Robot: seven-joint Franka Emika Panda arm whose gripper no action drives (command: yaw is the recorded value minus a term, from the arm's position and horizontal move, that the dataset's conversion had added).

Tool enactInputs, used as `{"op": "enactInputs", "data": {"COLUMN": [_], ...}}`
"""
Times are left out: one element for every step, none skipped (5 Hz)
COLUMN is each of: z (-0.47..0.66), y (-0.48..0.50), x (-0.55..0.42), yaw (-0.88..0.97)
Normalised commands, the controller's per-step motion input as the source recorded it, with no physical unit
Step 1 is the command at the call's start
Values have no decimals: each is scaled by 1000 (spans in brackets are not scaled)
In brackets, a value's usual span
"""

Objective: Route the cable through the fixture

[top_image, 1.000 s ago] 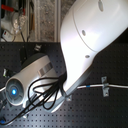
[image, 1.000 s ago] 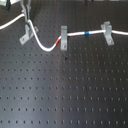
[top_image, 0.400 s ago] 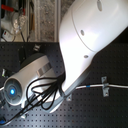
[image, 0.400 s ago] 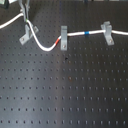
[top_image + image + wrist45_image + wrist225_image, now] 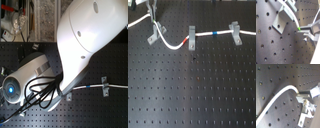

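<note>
White cable [image 5: 203, 35] had shifted slightly beside the forked clip [image 5: 155, 33], not yet seated; hand [image 5: 150, 7] pinching it, apparently.

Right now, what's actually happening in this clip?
A single Franka arm is working a white cable across a dark perforated board. In the first exterior view the cable already runs through the middle clip and the clip toward the first exterior view's right. Its loose end curves up past the diagonal forked fixture, where the gripper is at the top edge. Whether the cable sits between the prongs cannot be told. The second exterior view is mostly blocked by the arm.
</note>
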Motion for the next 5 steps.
{"op": "enactInputs", "data": {"z": [303,341,286,205,63], "y": [127,35,-73,-80,-91], "x": [-67,-78,-118,-131,-161], "yaw": [0,0,37,46,23]}}
